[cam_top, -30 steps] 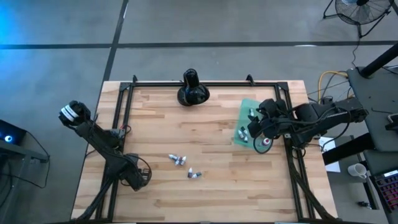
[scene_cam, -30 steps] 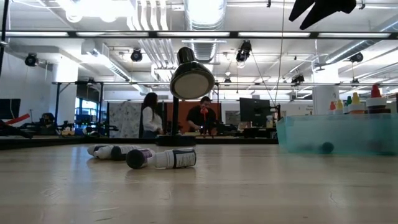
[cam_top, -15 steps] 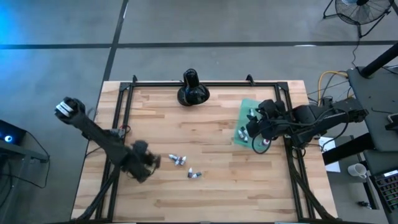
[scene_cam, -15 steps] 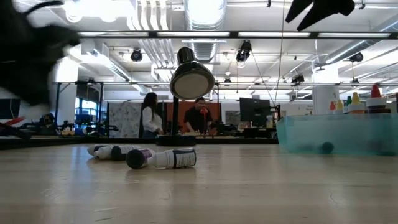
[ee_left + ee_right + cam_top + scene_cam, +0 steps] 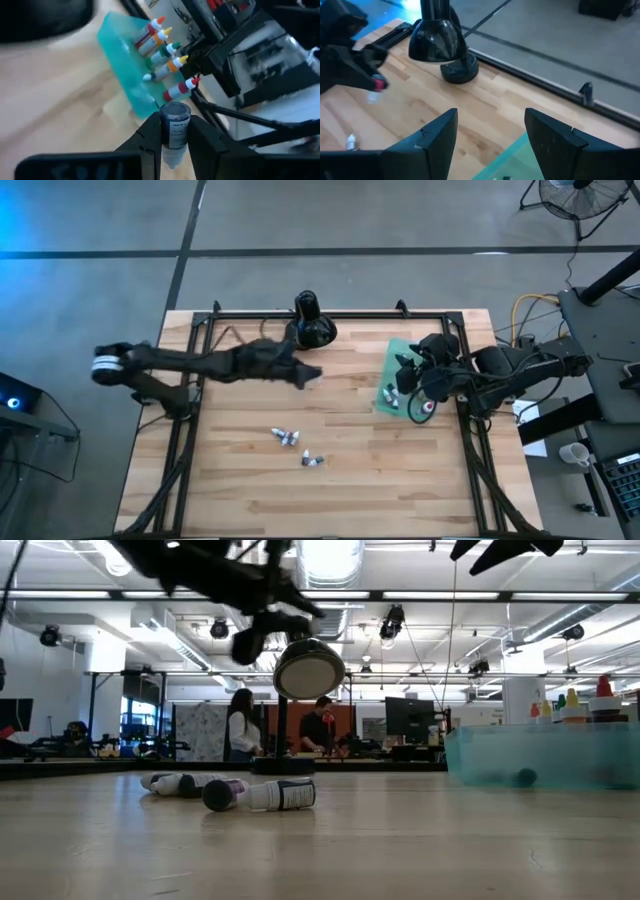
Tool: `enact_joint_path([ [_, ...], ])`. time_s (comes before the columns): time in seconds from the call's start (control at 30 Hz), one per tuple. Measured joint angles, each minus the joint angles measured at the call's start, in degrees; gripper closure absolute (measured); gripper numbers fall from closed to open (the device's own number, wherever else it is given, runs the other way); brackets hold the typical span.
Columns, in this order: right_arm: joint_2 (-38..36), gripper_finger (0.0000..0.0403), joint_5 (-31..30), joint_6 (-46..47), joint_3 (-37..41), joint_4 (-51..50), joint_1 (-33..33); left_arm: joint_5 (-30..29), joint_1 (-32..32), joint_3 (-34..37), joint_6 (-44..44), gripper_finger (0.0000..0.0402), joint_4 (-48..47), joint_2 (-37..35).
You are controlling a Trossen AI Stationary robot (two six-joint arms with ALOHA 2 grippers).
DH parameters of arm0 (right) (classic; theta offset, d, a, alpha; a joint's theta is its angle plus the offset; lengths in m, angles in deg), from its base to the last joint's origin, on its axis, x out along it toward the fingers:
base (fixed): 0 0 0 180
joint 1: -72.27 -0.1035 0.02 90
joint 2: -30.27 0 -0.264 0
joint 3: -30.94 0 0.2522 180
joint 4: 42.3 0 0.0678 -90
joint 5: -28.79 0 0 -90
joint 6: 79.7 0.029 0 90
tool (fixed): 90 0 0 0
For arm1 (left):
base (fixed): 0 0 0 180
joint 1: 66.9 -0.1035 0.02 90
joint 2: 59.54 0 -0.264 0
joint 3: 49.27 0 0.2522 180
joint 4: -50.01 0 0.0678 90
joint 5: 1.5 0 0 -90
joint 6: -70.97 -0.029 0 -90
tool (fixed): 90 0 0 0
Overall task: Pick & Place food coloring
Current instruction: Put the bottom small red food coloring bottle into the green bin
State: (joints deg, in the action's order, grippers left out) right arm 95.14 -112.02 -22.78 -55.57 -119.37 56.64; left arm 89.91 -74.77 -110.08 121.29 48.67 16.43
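Food coloring, in the form of one small vial with a dark label and a white cap [image 5: 175, 131], is clamped between the fingers of the left gripper [image 5: 175, 145], which is held above the middle of the pale wooden table [image 5: 340, 500] and is pointed toward the container on the right. The carry is judged to be under way, and the placing of this vial is still to be done.

Nearer the front of the table, a loose cluster of tiny white-and-dark vials [image 5: 297, 448] is left lying on its sides on the wood; in the low view these are seen as toppled bottles. They are judged to remain to be picked up.

Farther to the right, a translucent teal plastic tray [image 5: 122, 75] is seen. Slim dropper bottles with red, orange, yellow, green and white caps [image 5: 164, 55] are held in it, so part of the job appears done. The right gripper [image 5: 490, 135] is held over the tray's edge with its fingers apart and nothing between them.

At the far edge, a glossy black bulbous lamp-like object [image 5: 309, 322] is left standing.
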Motion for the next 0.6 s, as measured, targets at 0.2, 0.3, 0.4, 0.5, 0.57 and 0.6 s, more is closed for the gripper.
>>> enact_joint_path([
  [0.2,-0.02,0.0179,1.8,1.73,0.0,-0.15,-0.68,4.88,2.44,-16.03,-13.45,0.0351,-1.95,14.81],
  [0.3,-0.15,0.0179,1.82,2.24,0.0,-0.37,-0.75,5.06,3.54,-25.69,-19.69,0.0351,-7.67,22.69],
  [0.4,-0.68,0.0179,1.82,2.51,-0.07,-0.61,-0.75,4.36,4.09,-34.78,-23.0,0.0351,-13.01,30.06],
  [0.5,-1.45,0.0179,1.79,2.7,-0.53,-1.03,-0.75,4.03,4.67,-42.46,-27.44,0.0351,-15.31,36.24],
  [0.57,-2.25,0.0179,1.79,2.65,-0.89,-1.3,-0.75,3.76,4.84,-46.52,-30.22,0.0351,-15.95,39.51],
  [0.6,-2.85,0.0179,1.77,2.49,-0.99,-1.33,-0.75,3.62,4.86,-48.43,-31.37,0.0351,-15.71,41.12],
])
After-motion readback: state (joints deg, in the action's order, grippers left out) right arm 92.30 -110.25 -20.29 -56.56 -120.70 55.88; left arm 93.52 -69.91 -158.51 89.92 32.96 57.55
